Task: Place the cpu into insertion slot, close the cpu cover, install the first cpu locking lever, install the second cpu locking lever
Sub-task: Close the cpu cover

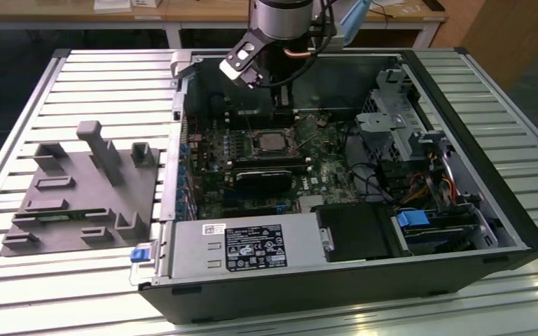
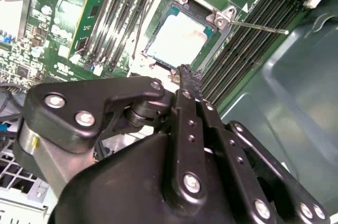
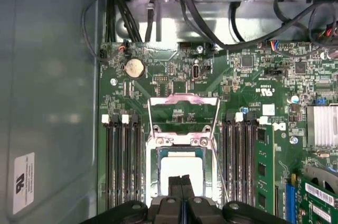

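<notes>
Seeing the insertion slot (image 2: 153,23) with the cpu (image 2: 179,36) seated in it, I noted the gripper (image 2: 184,71) close by, pressed together and empty. Locking lever (image 2: 259,27) stuck out loose; my worry was a skewed push slipping off it and gouging the memory slots (image 2: 277,10).

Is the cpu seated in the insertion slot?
Yes: in the first wrist view the cpu lies flat inside the frame of the insertion slot.
</notes>
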